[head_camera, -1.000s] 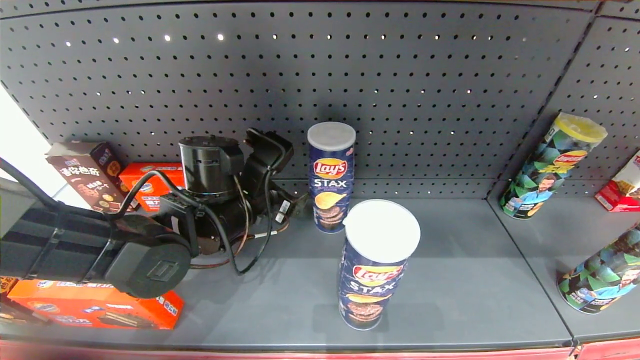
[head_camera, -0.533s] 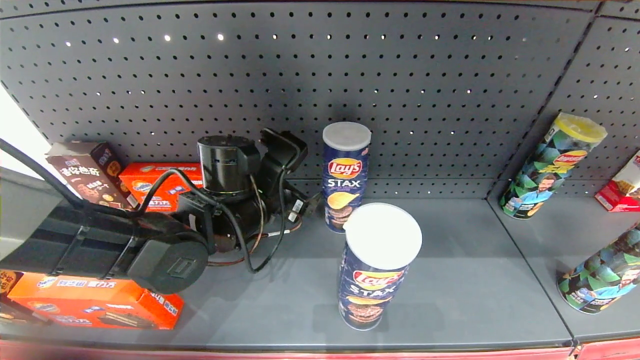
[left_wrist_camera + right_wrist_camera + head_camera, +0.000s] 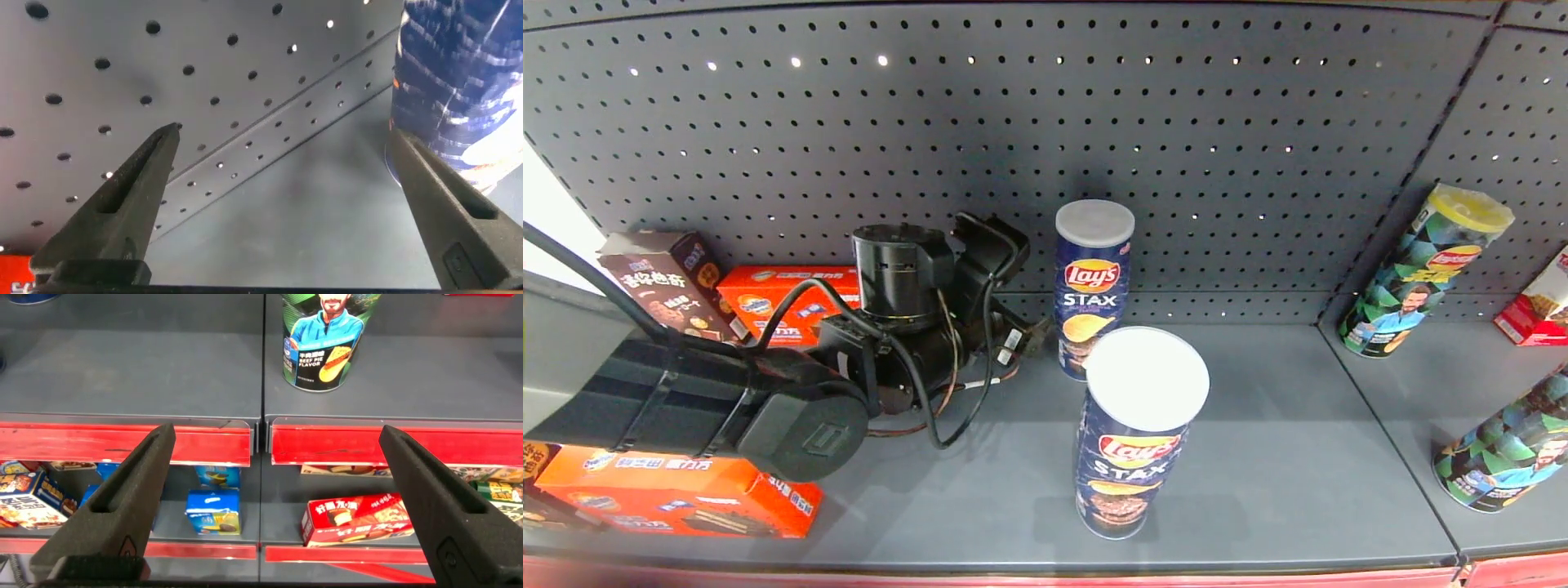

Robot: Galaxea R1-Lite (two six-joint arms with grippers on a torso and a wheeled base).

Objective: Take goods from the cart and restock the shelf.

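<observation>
Two dark blue chip cans with white lids stand upright on the grey shelf. The back can is near the pegboard wall; the front can is near the shelf's front edge. My left gripper lies low on the shelf just left of the back can. In the left wrist view this gripper is open with nothing between its fingers, and the back can stands right by one finger; contact cannot be told. My right gripper is open and faces lower shelves.
Orange boxes and a brown box lie at the shelf's left. Green patterned cans and a red box occupy the right bay. The right wrist view shows a green can above boxed goods.
My left arm has slid to the right along the shelf, and the back blue can has shifted right with it. The front can has stayed put.
</observation>
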